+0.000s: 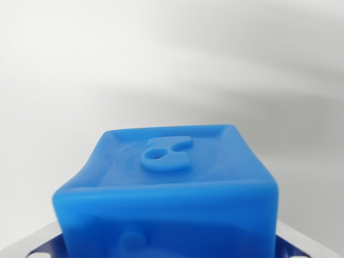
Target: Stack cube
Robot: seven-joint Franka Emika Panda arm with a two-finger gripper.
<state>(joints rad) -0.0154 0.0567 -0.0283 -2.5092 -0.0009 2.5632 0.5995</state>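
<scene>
A soft blue cube [172, 183] fills the lower half of the wrist view, very close to the camera. Its top face carries a raised blue figure with a small hole [165, 155]. The cube's side on the wrist view's left bows inward, as if squeezed. My gripper [169, 250] sits at the bottom edge, with only slivers of its grey fingers [32, 243] showing at both lower corners, pressed against the cube's sides. It is shut on the cube. No other cube is in view.
Behind the cube there is only a blurred white surface [172, 59] with soft grey shadow bands toward the upper right. Nothing else shows in this view.
</scene>
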